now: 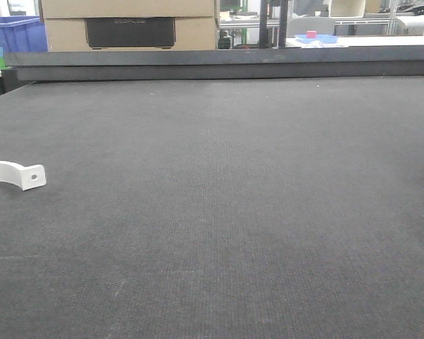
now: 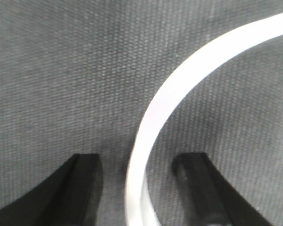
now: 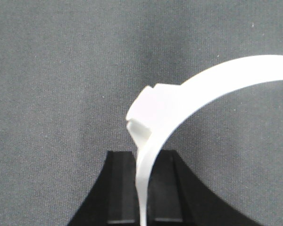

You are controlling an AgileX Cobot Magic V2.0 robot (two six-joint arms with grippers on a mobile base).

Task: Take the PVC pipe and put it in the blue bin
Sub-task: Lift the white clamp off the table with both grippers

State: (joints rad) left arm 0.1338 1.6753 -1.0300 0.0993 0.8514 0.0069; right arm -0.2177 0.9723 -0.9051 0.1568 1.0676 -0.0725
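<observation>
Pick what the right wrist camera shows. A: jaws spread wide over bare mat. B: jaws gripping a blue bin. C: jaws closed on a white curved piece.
C: the right gripper has both black fingers pressed against the sides of the white curved piece, with no gap showing.

Left gripper [image 2: 139,160]: two matte black fingers [image 2: 82,188], each a blade with squared tip, flat inner face and an outer edge sweeping outward in a curve; one shows a rounded, slightly glossy ridge (detail blurred). Right gripper [image 3: 142,155]: two black fingers [image 3: 119,188] of like form, with flat inner pads and a thin pale line across each near its base.
</observation>
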